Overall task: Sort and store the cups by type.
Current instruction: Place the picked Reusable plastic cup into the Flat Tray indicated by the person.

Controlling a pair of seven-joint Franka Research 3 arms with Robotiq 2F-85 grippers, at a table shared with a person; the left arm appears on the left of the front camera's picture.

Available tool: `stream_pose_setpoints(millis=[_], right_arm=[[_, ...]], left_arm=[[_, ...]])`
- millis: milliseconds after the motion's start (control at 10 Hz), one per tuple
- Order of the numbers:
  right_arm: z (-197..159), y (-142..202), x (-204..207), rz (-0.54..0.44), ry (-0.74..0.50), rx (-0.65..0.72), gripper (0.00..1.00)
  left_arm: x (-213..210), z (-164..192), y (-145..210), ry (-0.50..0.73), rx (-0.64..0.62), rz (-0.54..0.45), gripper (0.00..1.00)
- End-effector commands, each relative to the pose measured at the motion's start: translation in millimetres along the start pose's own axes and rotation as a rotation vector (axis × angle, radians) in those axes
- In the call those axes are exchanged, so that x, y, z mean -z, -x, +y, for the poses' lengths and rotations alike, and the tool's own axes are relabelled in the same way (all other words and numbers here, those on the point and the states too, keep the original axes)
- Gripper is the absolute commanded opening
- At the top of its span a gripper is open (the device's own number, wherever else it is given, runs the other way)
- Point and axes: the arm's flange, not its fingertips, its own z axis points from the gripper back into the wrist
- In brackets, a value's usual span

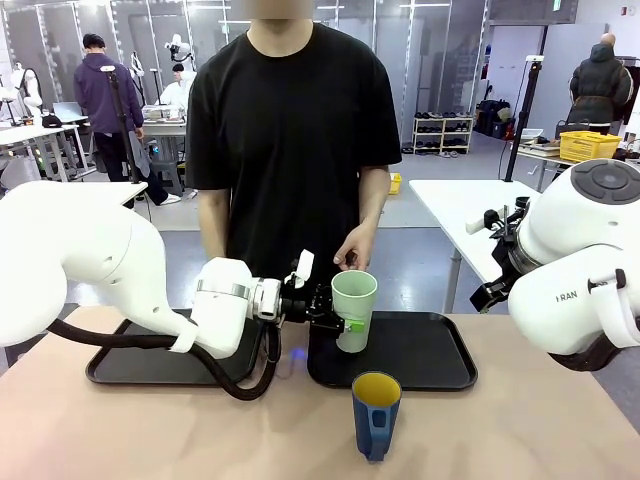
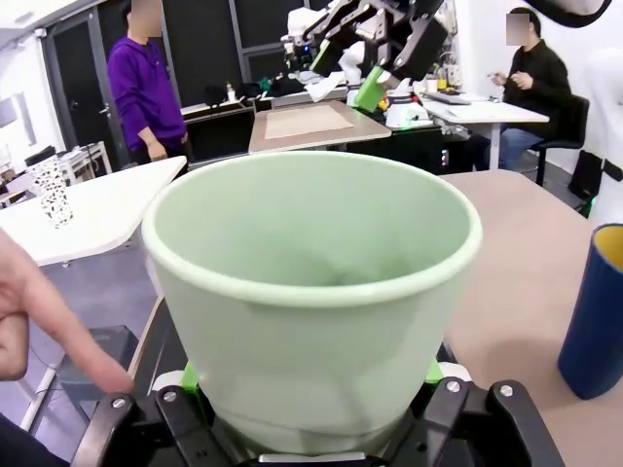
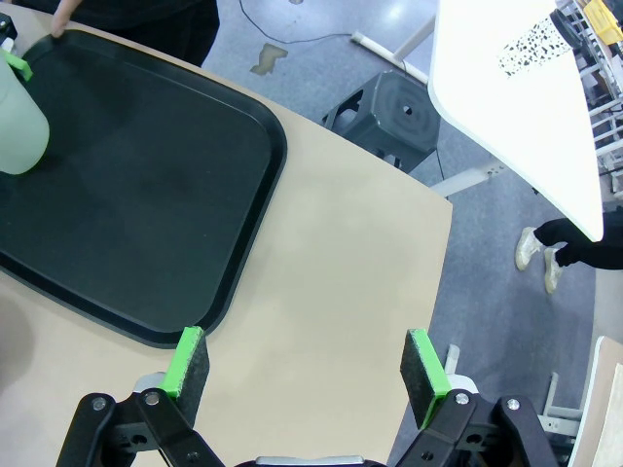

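Operator: Dark blue, yellow-lined handled mug [image 1: 376, 415]: position?

Technician: On the tabletop [image 1: 540, 420], before the black plastic tray [image 1: 430, 350]. Left tool [image 1: 338, 320] clamps the pale mint-green tumbler [image 1: 353, 308] over the tray; right tool [image 3: 307, 375] is spread, empty. Lower upright, then release.

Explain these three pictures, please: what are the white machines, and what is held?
Two white robot arms share a tan table with a person standing opposite. One picture looks across the table; the other two come from cameras on each arm's wrist. The left pincer grips a mint-green tumbler over the right black tray, near the person's hand. The right pincer is open and empty above the table. A blue mug, yellow inside, stands on the table in front of the trays; a second black tray lies left.
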Motion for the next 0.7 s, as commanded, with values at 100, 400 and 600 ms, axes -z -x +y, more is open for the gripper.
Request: stream_pose_setpoints(millis=[100, 400, 600], right_arm=[[-0.3, 1.0, 1.1, 0.001, 0.002, -0.01, 1.0], [-0.3, 1.0, 1.1, 0.001, 0.002, -0.01, 1.0], [-0.3, 1.0, 1.1, 0.001, 0.002, -0.01, 1.0]], left_arm=[[3.6, 11.0, 11.5, -0.056, 0.022, -0.017, 0.87], [5.2, 15.1, 22.0, -0.058, 0.014, -0.018, 0.87], [4.7, 18.5, 25.4, -0.06, 0.015, -0.016, 0.87]])
